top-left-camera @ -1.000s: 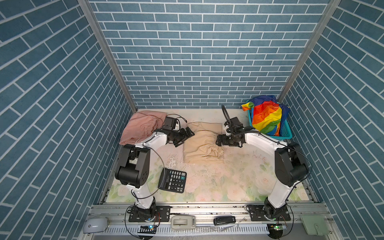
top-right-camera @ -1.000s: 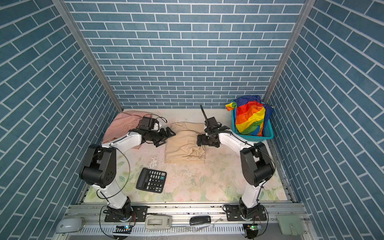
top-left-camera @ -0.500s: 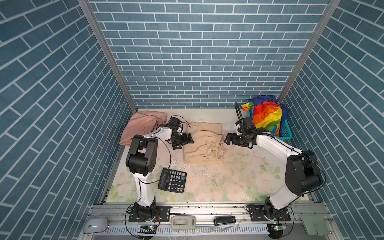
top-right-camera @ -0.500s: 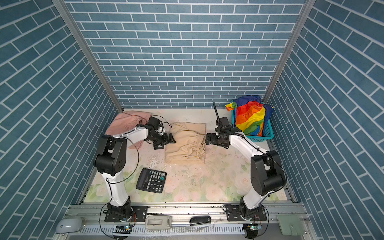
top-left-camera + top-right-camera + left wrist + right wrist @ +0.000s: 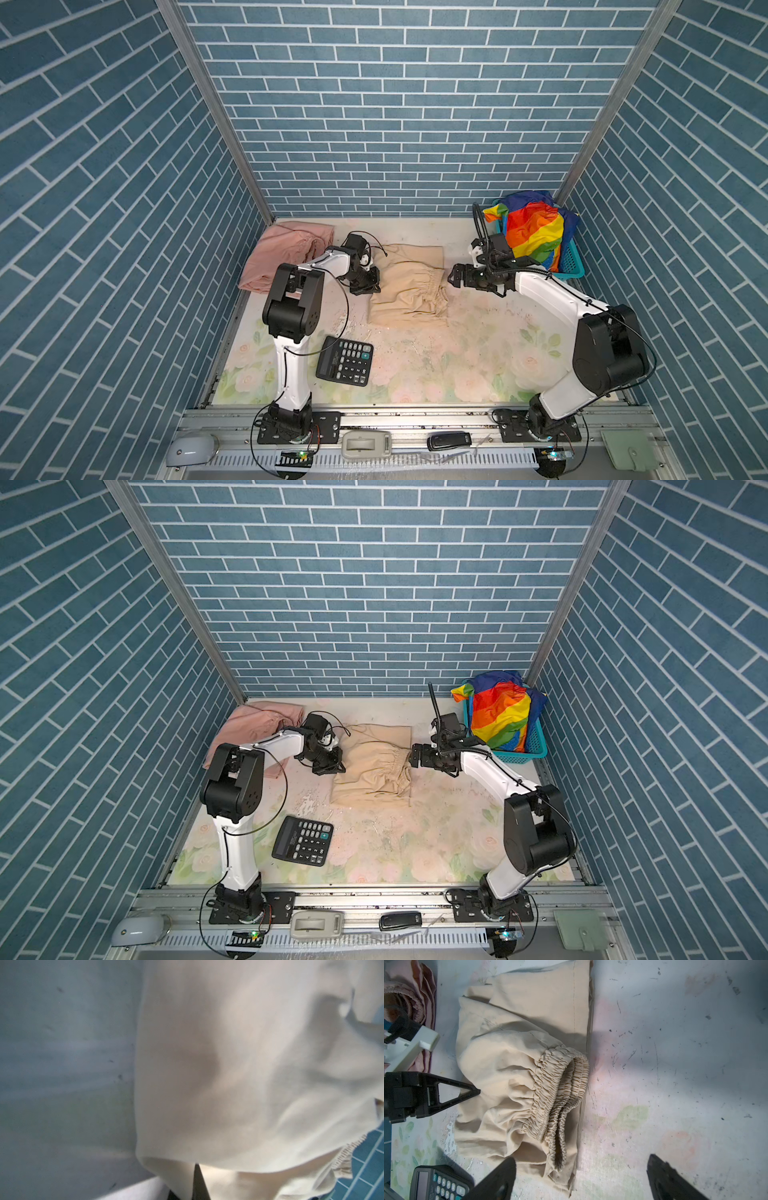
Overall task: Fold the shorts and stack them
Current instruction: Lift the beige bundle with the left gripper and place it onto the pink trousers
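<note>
**Left Gripper Pinches Beige Shorts, Right Stands Wide Open**

The beige shorts [image 5: 409, 286] lie roughly folded on the floral table [image 5: 457, 353], about midway across and toward the back wall. Their gathered elastic waistband [image 5: 560, 1084] is doubled over on top and faces the right arm's side.

The left gripper [image 5: 368, 284] sits at the shorts' left edge with its jaws brought together. In the right wrist view its fingers [image 5: 452, 1093] form a narrow wedge whose tip meets puckered beige cloth. The left wrist view is filled by the same cloth except for bare table down the left third and a little wall at the lower right, hanging close over the camera (too blurred to show the pinch itself). From these views the gripper appears to have hold of the beige shorts at that edge.

The right gripper [image 5: 453, 276] hovers just beside the waistband end of the shorts. Its jaws are spread wide and nothing is between them. In its own wrist view one dark finger is over the cloth's near edge and the other over bare table.

The salmon-pink shorts [image 5: 286, 253] lie folded in the back left corner, beside the left arm and apart from the beige pair. The rainbow-striped shorts [image 5: 534, 232] are heaped in the teal basket [image 5: 571, 266] in the back right corner, rising above its rim. A black calculator [image 5: 345, 360] lies nearer the front, left of centre, well apart from the beige shorts.
</note>
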